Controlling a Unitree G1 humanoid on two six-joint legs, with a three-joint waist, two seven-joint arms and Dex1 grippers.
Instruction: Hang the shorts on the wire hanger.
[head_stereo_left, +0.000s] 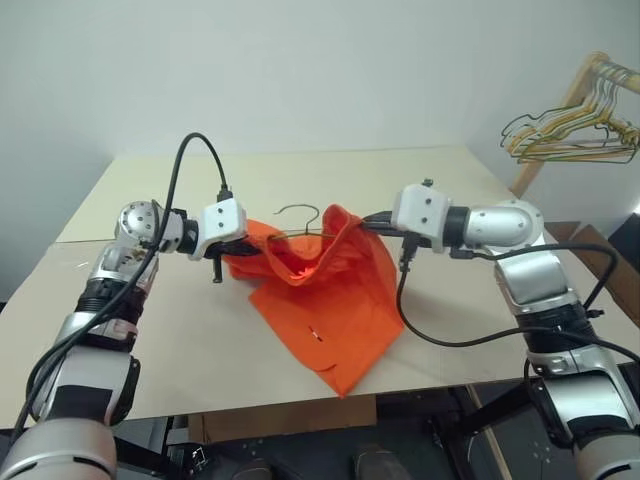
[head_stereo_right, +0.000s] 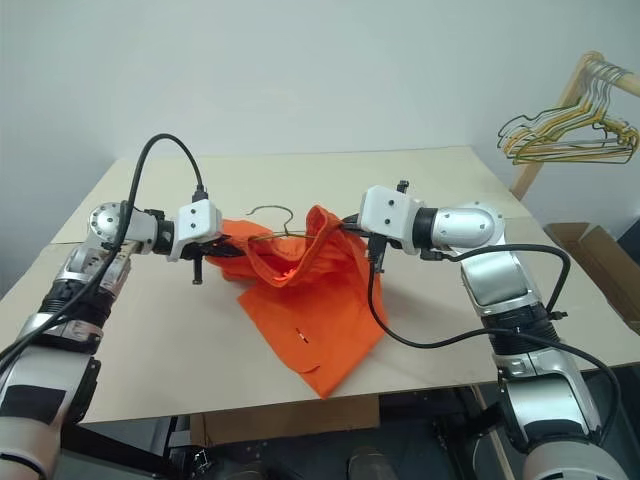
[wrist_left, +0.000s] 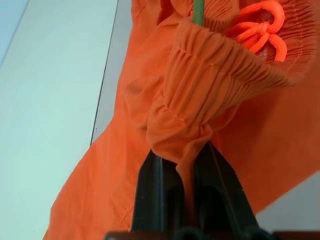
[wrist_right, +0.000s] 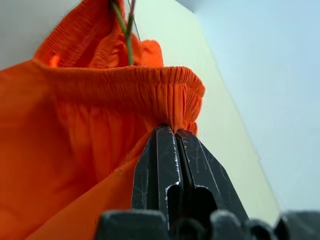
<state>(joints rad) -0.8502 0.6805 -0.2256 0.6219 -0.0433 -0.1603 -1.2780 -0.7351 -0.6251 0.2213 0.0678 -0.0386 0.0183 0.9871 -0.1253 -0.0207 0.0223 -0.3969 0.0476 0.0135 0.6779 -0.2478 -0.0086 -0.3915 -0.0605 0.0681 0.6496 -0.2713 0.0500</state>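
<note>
We see the shorts (head_stereo_left: 325, 290) held up over the middle of the bench (head_stereo_left: 180, 330), stretched between both arms. The left end effector (head_stereo_left: 228, 252) is clenched on a bunch of the gathered waistband at the shorts' left side; in the left wrist view its two black fingers (wrist_left: 157, 192) pinch a fold of orange fabric between them. The right end effector (head_stereo_left: 372, 226) is clenched on the waistband at the right side; in the right wrist view its fingers (wrist_right: 160, 165) meet tight on the elastic edge. The waistband is raised and opened between the two grips, and the legs of the shorts hang down, with the lower corner lying on the bench near its front edge. The wire hanger (head_stereo_left: 300, 215) sits at the waistband opening, its curved hook showing above the fabric between the two end effectors; its lower part is hidden in the shorts. We also see a thin wire crossing the waistband in both wrist views. An orange drawstring knot (wrist_left: 260, 27) shows inside the waistband. At the far right, a bunch of hangers (head_stereo_left: 575, 135) hangs from a wooden rack (head_stereo_left: 560, 110), well apart from the bench.
</note>
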